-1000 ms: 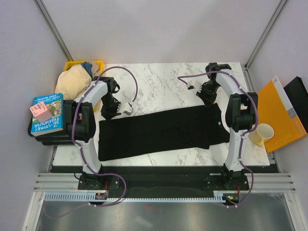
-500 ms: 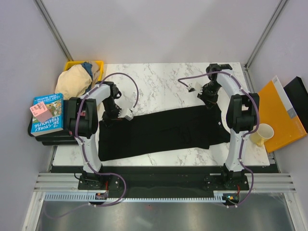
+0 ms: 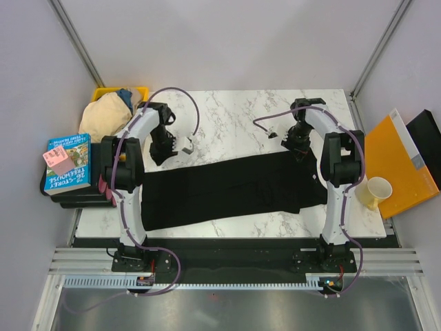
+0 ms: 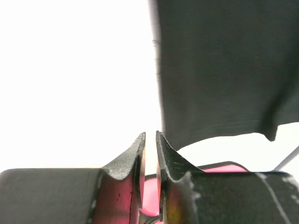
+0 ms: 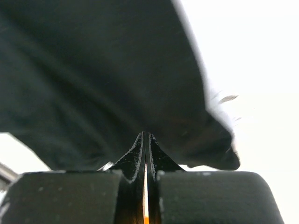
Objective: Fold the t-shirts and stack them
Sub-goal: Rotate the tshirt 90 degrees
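- A black t-shirt (image 3: 227, 189) is seen laid flat across the middle of the marble table (image 3: 234, 114), stretched from centre left to centre right of the overhead view.
- The left gripper (image 3: 160, 153) is positioned at centre left of the overhead view, over the shirt's far left corner.
- In the left wrist view, the left gripper (image 4: 150, 140) is shown at bottom centre with its jaws slightly parted; a narrow slit is left between them and nothing is pinched in it.
- The black cloth (image 4: 224, 70) fills the upper right of that view, its edge just beside the right-hand fingertip.
- The right gripper (image 3: 299, 146) is placed at the shirt's far right corner, at centre right of the overhead view.
- In the right wrist view, the right gripper (image 5: 145, 140) is shown with its jaws pressed together, the tips set against the lower edge of the dark cloth (image 5: 93, 70); whether a fold is caught between them cannot be told.
- A beige t-shirt (image 3: 103, 116) and a blue one (image 3: 125, 95) are piled at a yellow bin (image 3: 134, 89) in the upper left.
- A book (image 3: 67, 162) is seen at the left edge; an orange folder (image 3: 396, 165) and a paper cup (image 3: 377, 192) lie at the right.
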### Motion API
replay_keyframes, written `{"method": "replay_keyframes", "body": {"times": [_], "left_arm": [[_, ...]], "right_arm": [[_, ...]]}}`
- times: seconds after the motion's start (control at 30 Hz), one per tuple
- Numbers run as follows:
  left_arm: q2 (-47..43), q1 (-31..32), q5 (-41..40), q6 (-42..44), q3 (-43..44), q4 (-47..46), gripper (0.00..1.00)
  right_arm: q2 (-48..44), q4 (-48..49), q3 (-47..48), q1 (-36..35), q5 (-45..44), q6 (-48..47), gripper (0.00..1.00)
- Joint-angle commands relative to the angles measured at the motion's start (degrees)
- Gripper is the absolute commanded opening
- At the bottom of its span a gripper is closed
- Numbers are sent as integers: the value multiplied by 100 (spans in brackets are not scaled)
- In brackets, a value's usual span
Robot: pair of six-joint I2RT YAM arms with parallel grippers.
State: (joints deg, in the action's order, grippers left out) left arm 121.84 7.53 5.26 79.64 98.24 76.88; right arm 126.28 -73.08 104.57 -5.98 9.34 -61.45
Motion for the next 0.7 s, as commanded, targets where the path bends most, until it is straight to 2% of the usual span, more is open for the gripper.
{"method": "replay_keyframes", "body": {"times": [0.0, 0.13, 0.23, 0.4, 0.63, 0.67], "left_arm": [[-11, 29, 370, -458, 854, 618, 21], [-82, 29, 450, -440, 1136, 600, 22], [-143, 64, 494, -458, 1233, 504, 22], [-213, 143, 450, -598, 1119, -40, 22], [-213, 266, 397, -633, 855, -331, 22], [-240, 275, 432, -633, 794, -375, 22]], "right_arm": [[353, 689, 273, -26, -301, 283, 0], [626, 1207, 458, -35, -565, 432, 0], [749, 1936, 555, -87, -881, 590, 0], [1091, 3456, 1037, -202, -1409, 749, 0], [2101, 5433, 2399, -404, -1628, 1029, 0], [2146, 6054, 2401, -474, -1655, 1091, 0]]}}
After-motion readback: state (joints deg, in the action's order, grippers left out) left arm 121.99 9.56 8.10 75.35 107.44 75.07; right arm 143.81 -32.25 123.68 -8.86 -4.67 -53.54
